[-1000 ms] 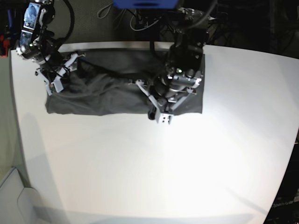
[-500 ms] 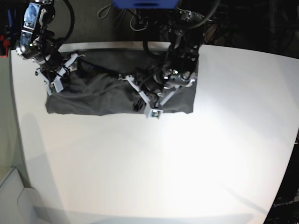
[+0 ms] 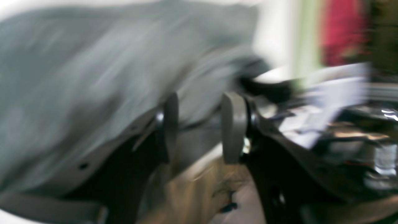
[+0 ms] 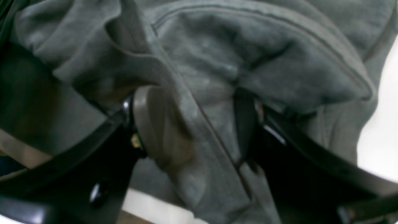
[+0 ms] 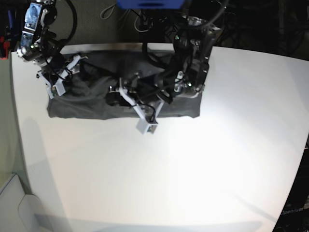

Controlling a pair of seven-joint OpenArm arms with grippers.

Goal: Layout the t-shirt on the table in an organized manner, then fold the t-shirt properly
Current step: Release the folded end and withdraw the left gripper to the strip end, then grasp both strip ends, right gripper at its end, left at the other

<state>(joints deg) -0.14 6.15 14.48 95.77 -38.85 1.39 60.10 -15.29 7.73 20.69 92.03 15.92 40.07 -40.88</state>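
The t-shirt (image 5: 91,104) lies bunched (possibly folded) on the table (image 5: 159,174).

**Shirt at the far edge of the table**

The shirt (image 5: 96,99) is spread along the far edge of the table (image 5: 159,179), toward the base view's left half. The near part of the table, before the shirt, is bare. The right gripper (image 5: 65,77) is placed on the shirt's left end, with cloth lying between its fingers (image 4: 155,124). The left gripper (image 5: 126,95) is set over the shirt's middle, its arm reaching in from behind over the shirt's right end. Cables are seen behind the table.
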